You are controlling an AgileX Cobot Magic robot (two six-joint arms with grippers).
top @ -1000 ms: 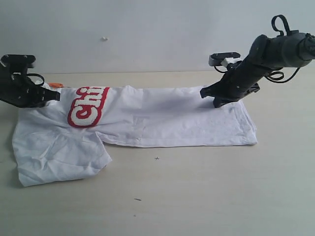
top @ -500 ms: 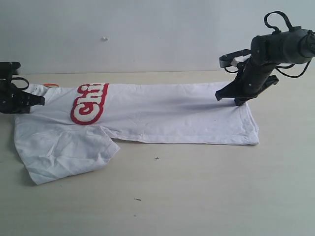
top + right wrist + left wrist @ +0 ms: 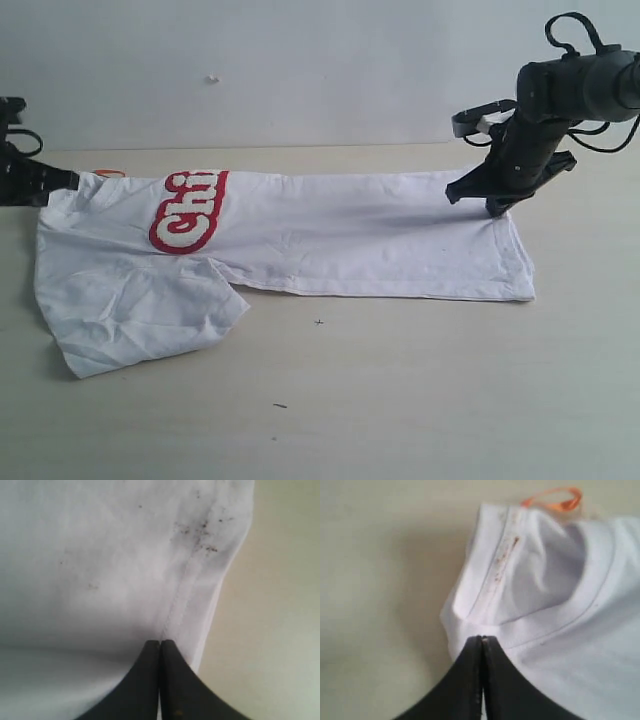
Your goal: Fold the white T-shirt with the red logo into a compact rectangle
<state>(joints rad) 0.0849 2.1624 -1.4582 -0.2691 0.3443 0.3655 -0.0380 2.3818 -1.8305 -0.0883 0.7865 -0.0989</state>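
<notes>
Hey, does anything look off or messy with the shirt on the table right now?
Yes. One sleeve of the white T-shirt sticks out crumpled from the otherwise straight folded strip, near the left hand. Dark specks dot the hem by the right hand, and brownish marks line the collar seam.

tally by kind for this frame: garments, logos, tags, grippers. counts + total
Garments: 1, the white T-shirt
Logos: 1, the red logo
Tags: 1, orange tag at the collar
Grippers: 2, left gripper and right gripper, only the right one pinching the shirt
Total: 5
</notes>
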